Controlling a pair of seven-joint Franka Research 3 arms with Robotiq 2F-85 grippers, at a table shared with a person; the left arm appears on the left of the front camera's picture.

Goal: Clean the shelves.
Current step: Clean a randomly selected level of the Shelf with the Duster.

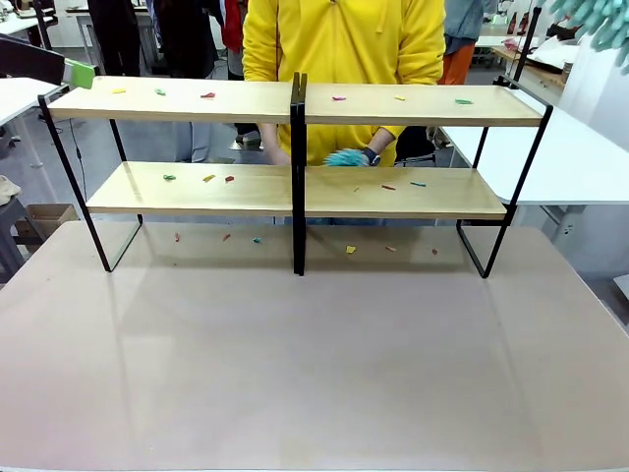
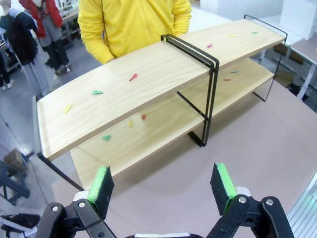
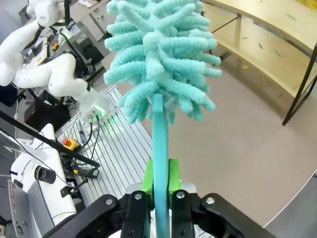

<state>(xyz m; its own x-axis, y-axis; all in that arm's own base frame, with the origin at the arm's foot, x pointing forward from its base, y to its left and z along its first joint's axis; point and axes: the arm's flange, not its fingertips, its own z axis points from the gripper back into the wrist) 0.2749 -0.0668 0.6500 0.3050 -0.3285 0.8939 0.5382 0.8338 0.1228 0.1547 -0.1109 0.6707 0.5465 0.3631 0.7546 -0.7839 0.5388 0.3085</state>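
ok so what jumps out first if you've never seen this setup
The fluffy teal duster clamped by its handle in the right claw grabs the eye first. Then the shelves, a wide two-tier wooden rack across the table, dotted with small coloured scraps, and a person in a bright yellow top standing just behind.

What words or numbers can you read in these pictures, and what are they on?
None can be read.
The shelves: plain wood, no print.
The teal duster in the right pincer: no label.
The person's yellow top: no print showing.
The yellow box with a red button: any marking too small to read.
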